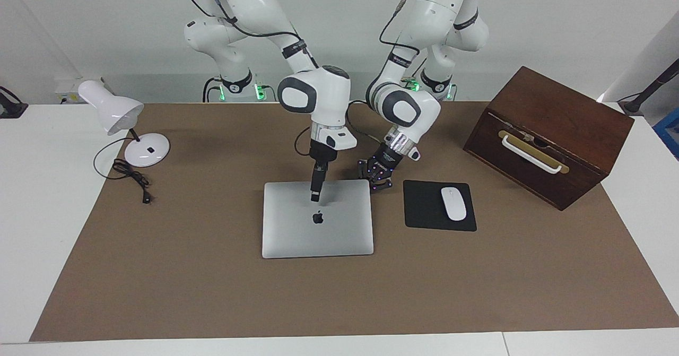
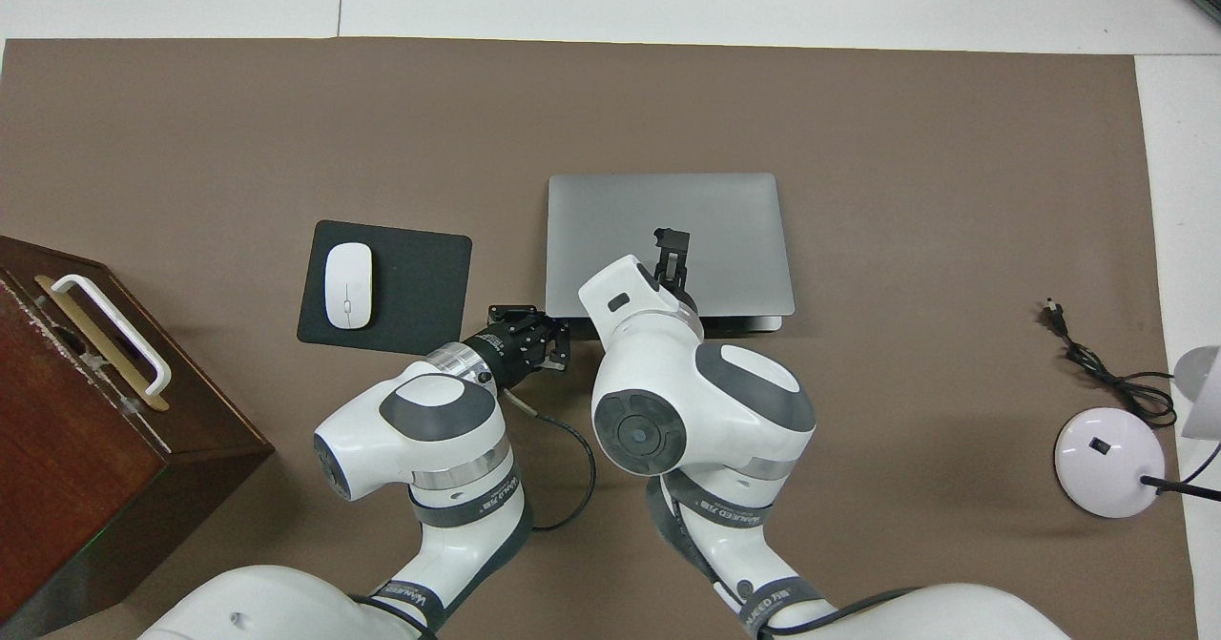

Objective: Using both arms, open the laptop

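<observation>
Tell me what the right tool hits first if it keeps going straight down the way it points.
Most likely the thin silver-grey laptop: the right tool points down over its partly open lid, close to the dark logo. Whether it already touches the lid cannot be told.

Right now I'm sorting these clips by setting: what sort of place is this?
Likely a robotics lab staged as an office desk: a partly open laptop, a mouse on a mouse pad and a desk lamp lie on a brown mat, worked by two bench-mounted arms.

Silver-grey laptop (image 1: 317, 219) with dark logo; black mouse pad (image 1: 424, 207), white mouse (image 1: 453, 203); dark brown wooden box (image 1: 551, 133); brown worktop (image 1: 212, 281).
</observation>
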Controlling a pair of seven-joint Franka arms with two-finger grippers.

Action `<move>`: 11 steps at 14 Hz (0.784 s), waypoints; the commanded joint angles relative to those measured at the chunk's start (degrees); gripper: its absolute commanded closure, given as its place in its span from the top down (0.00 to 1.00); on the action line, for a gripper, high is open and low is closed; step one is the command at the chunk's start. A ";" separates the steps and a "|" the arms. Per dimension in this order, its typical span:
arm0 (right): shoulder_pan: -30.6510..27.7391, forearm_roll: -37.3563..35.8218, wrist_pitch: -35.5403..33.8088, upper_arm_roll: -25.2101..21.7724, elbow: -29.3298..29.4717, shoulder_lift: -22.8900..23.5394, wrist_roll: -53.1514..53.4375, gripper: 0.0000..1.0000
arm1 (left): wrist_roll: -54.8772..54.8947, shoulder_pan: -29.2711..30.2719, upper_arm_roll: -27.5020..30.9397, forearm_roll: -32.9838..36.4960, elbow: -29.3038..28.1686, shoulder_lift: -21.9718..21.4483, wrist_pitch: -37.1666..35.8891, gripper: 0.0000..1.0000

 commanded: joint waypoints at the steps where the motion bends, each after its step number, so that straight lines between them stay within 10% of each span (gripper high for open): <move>1: -1.44 -1.97 1.08 0.30 2.36 1.69 1.12 1.00 | 1.42 -1.99 0.72 -1.32 0.40 4.04 1.20 0.00; 11: -3.29 -1.18 -0.06 0.30 6.75 3.00 0.51 1.00 | 1.51 -1.99 0.72 -1.32 0.31 4.12 1.02 0.00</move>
